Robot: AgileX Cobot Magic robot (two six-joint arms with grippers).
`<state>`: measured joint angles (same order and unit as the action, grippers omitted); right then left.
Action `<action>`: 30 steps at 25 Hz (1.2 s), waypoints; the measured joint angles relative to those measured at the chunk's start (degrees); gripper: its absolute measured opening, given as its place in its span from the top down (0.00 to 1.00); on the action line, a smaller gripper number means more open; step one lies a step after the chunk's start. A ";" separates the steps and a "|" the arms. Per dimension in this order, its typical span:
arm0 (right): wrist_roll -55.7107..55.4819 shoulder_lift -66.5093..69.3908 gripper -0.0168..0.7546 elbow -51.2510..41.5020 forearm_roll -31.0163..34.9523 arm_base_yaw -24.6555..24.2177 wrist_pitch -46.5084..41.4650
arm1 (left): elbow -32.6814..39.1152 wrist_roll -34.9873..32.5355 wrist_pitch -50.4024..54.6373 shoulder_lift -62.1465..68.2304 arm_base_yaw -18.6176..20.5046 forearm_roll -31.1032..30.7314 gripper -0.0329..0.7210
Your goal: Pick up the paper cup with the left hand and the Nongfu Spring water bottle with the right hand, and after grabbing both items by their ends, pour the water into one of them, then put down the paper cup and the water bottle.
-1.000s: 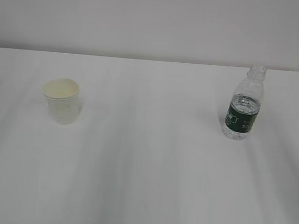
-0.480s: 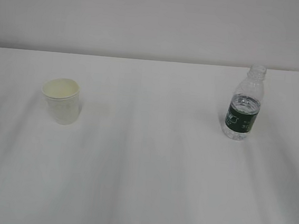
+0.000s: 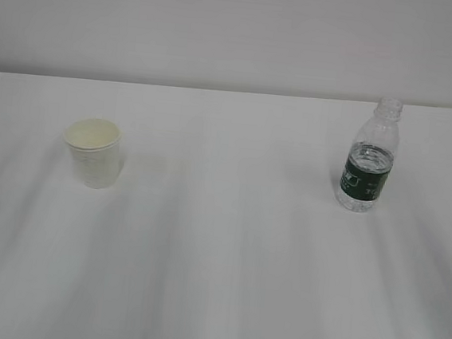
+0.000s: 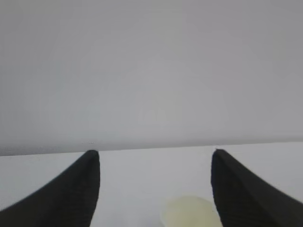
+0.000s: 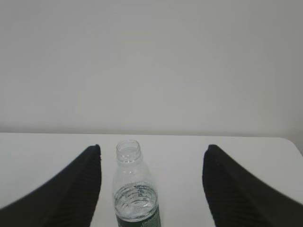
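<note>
Paper cup (image 3: 93,152) upright on the white table (image 3: 217,257), left side; Nongfu Spring water bottle (image 3: 369,155) upright, uncapped, well apart on the right, water (image 3: 368,161) inside. Left hand (image 4: 155,153) in front of the cup, fingers spread, empty. Right hand (image 5: 151,149) in front of the bottle, fingers spread, nothing gripped.

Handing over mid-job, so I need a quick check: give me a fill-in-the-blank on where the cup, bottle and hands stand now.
1. The paper cup stands ____ on the table, untouched.
2. The Nongfu Spring water bottle has no ____ on its neck.
3. The left hand and right hand both have their fingers ____.
4. Between the right hand's fingers, farther off, stands the ____.

Missing words: upright; cap; open; bottle
</note>
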<state>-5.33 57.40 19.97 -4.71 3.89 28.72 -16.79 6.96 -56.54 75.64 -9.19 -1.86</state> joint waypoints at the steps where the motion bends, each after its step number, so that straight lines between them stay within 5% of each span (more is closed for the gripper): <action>1: 0.00 0.24 0.32 -0.85 0.00 0.00 1.29 | 0.14 0.13 -0.09 0.55 0.00 -0.58 0.26; 17: -1.66 20.50 0.32 -14.03 0.15 0.00 35.17 | 6.41 1.82 -8.56 16.38 0.00 -5.27 0.28; 30: -1.01 36.21 0.32 -13.77 1.08 0.00 36.26 | 6.41 3.43 -8.63 16.75 0.00 -8.12 0.28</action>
<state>-6.35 93.61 6.21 -3.64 3.89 64.98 -10.38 10.39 -65.17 92.39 -9.19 -9.97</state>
